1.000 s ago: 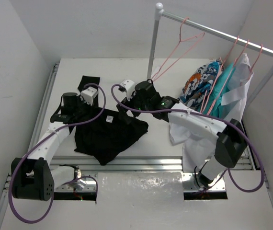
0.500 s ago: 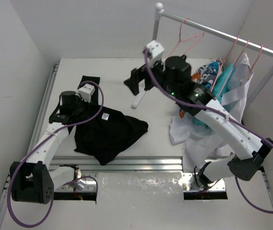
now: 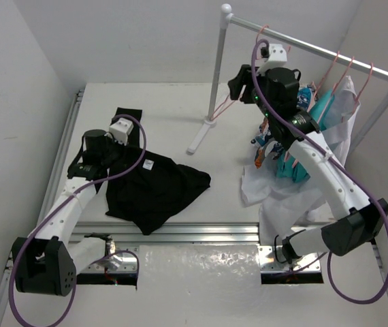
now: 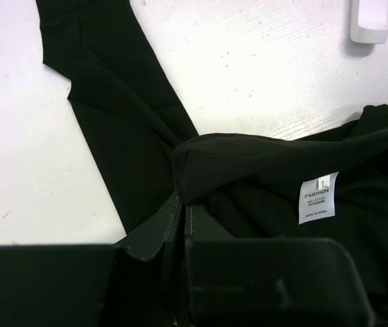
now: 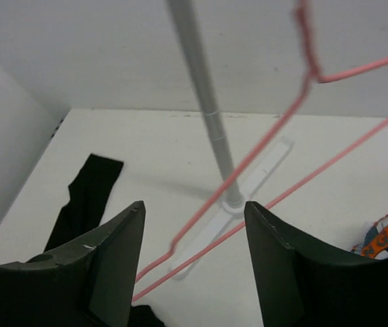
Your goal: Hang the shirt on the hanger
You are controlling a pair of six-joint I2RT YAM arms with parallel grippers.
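The black shirt [image 3: 154, 189] lies crumpled on the table at the front left, one sleeve stretched toward the back. My left gripper [image 3: 114, 158] is shut on a fold of the shirt [image 4: 248, 157] near the neck; the white label [image 4: 316, 197] shows just to its right. The empty pink hanger [image 3: 223, 106] hangs from the rail by its hook. My right gripper [image 3: 237, 88] is raised beside it and open. In the right wrist view the hanger's two thin wires [image 5: 231, 180] run between the open fingers [image 5: 116, 262], apart from them.
A grey clothes rack [image 3: 216, 68] stands at the back right, its post [image 5: 207, 102] just behind the hanger. Patterned [image 3: 296, 109], teal [image 3: 320, 112] and white [image 3: 340, 129] garments hang on other pink hangers at its right end. White walls close in on both sides.
My right arm has moved away from the shirt and swung up and to the right to the empty hanger on the rail. The left gripper has kept its hold on the shirt.
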